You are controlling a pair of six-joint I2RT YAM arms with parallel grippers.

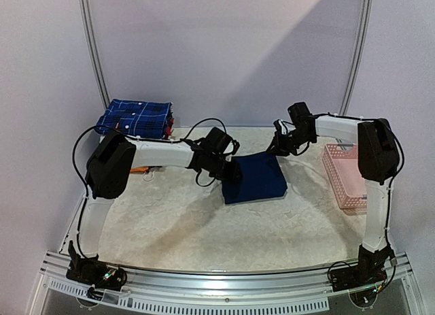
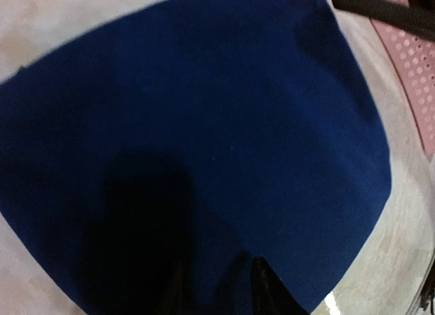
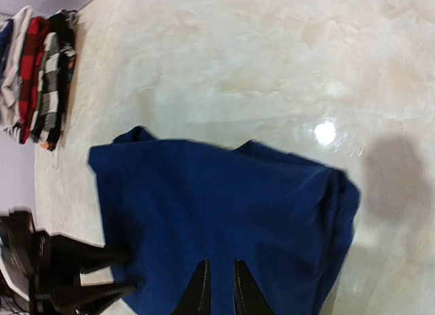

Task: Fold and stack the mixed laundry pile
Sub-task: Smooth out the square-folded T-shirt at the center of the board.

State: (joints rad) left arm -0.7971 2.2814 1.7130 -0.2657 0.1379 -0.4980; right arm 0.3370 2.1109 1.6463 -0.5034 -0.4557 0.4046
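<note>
Top external view: we locate the folded navy cotton T-shirt (image 1: 255, 177) at the centre of the pale table (image 1: 204, 226). The left gripper (image 1: 234, 172), jaws apart, sits at its left edge. The right gripper (image 1: 275, 150), at its far-right corner, is nearly together; we cannot tell whether it grips cloth. We judge both are placed to square the fold.
</note>
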